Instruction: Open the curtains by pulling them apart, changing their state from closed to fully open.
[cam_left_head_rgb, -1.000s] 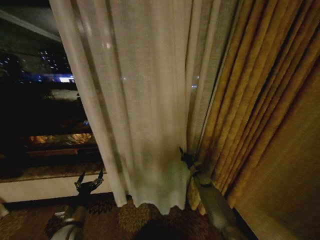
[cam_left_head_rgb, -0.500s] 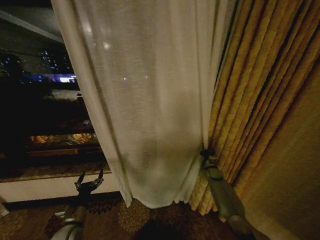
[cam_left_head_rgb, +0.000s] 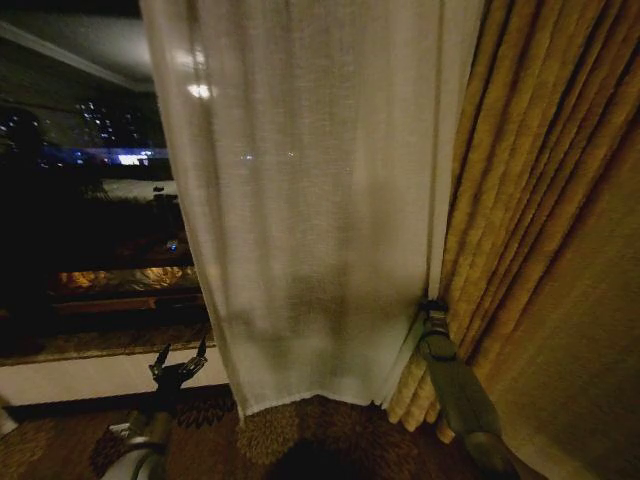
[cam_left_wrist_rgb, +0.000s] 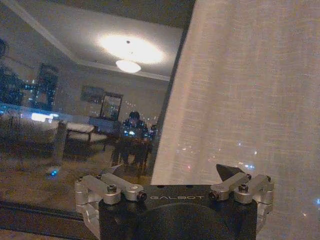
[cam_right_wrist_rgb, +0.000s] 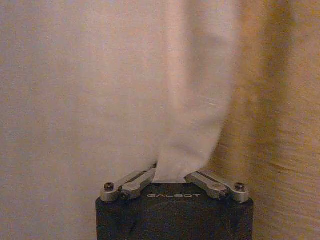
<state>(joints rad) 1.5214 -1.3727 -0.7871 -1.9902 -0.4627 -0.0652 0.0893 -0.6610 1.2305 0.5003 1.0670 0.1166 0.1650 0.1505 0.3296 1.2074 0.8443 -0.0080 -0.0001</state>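
A sheer cream-white curtain (cam_left_head_rgb: 310, 220) hangs down the middle of the head view, its hem just above the carpet. My right gripper (cam_left_head_rgb: 432, 312) is at the curtain's lower right edge, against the golden drape (cam_left_head_rgb: 540, 200). In the right wrist view the right gripper (cam_right_wrist_rgb: 170, 172) is shut on a fold of the curtain (cam_right_wrist_rgb: 190, 125). My left gripper (cam_left_head_rgb: 178, 362) sits low at the left, open and apart from the fabric. In the left wrist view the left gripper (cam_left_wrist_rgb: 171, 172) is open with nothing in it, and the curtain (cam_left_wrist_rgb: 240, 100) hangs beside it.
Dark window glass (cam_left_head_rgb: 80, 200) with city lights fills the left, above a low sill (cam_left_head_rgb: 90, 345). The glass reflects a lit room (cam_left_wrist_rgb: 90, 100). Patterned carpet (cam_left_head_rgb: 300, 440) lies below. The thick golden drape bounds the right side.
My right gripper has moved to the right toward the golden drape, drawing the sheer curtain with it. The curtain's left edge has shifted right, baring more window. The left arm has stayed still.
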